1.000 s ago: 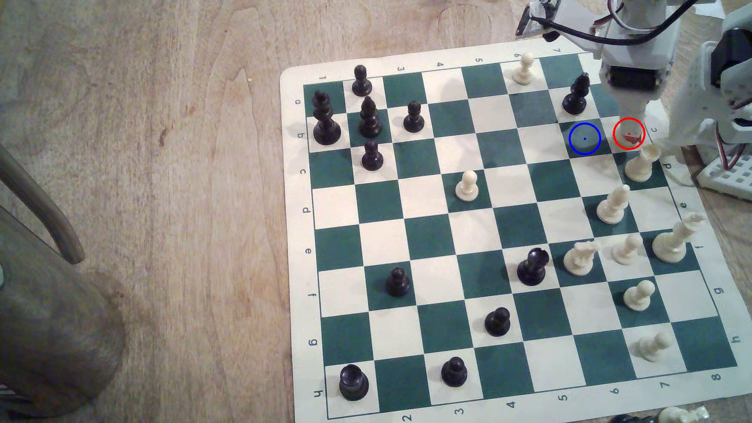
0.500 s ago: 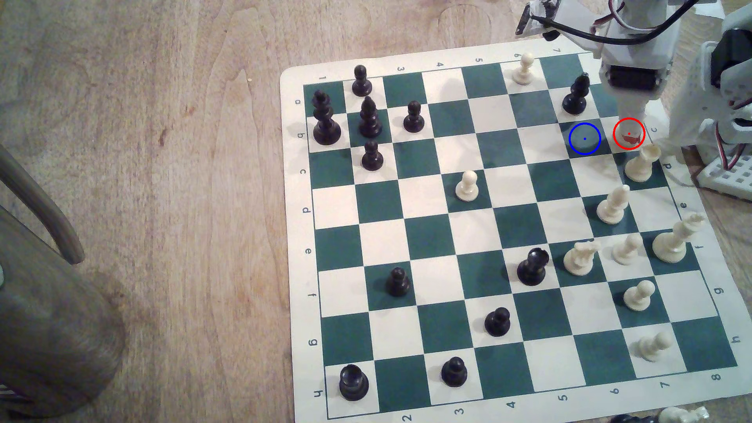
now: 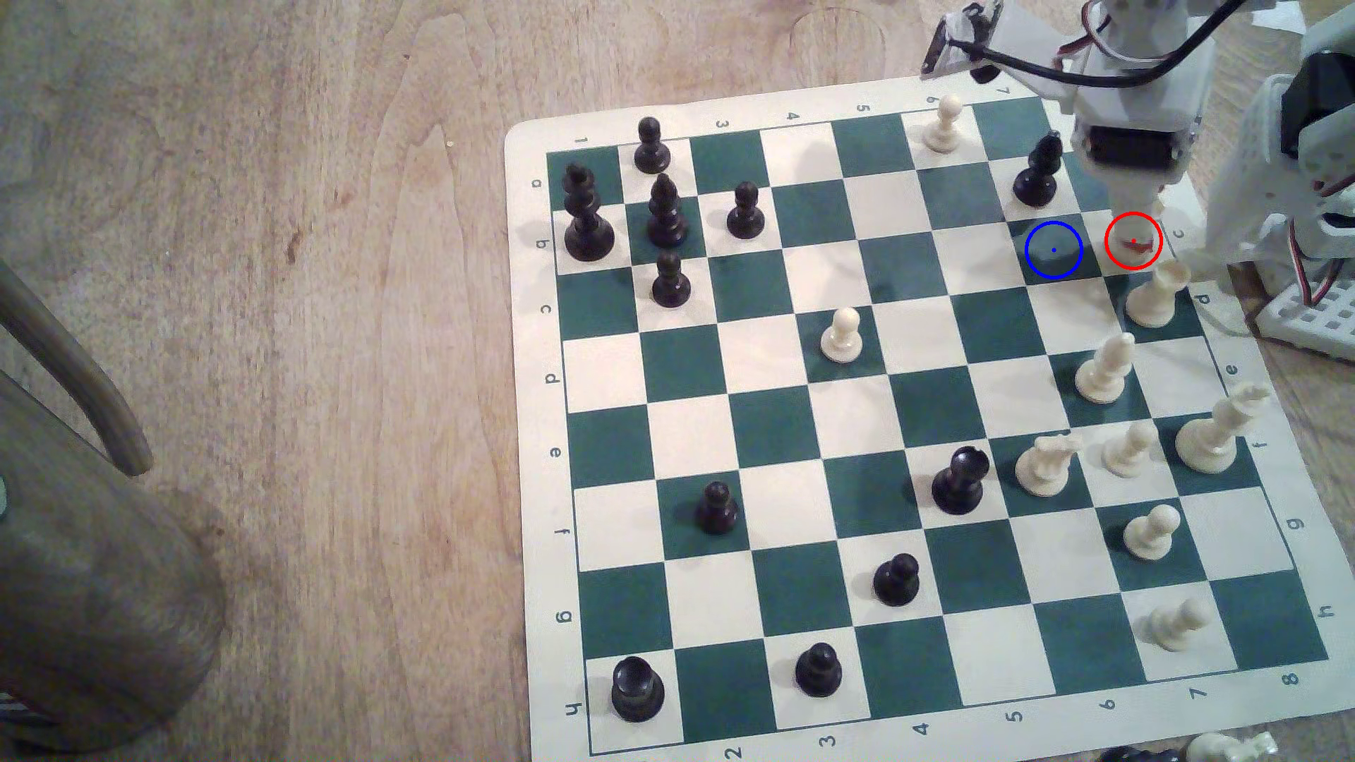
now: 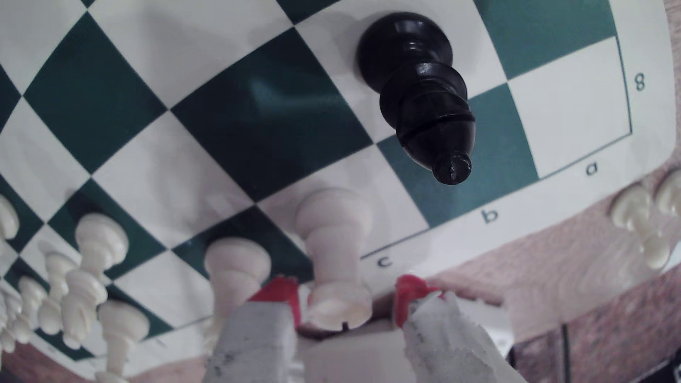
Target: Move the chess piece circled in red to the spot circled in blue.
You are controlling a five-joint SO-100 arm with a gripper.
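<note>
Little has changed across the last second. Reading from the exterior view's left, the bare bench and every piece on the board stand just where they were. The spot, a dark green square under the blue ring, is still free, with the black bishop on the square just behind it. What has moved is the arm. Its white body has leaned a touch toward the exterior view's left, while the gripper stays down inside the red ring with a red tip showing there. The wrist view shows the chess piece upright on its white square at the board's edge by the letter c. Its flared top sits between the red-tipped fingers. The jaws are apart and straddle it (a sliver of gap seems to remain on one side), so I judge the squeeze not yet made and the piece not yet lifted. Just in front, toward the exterior view's bottom, a similar cream piece stands close enough to be brushed.
</note>
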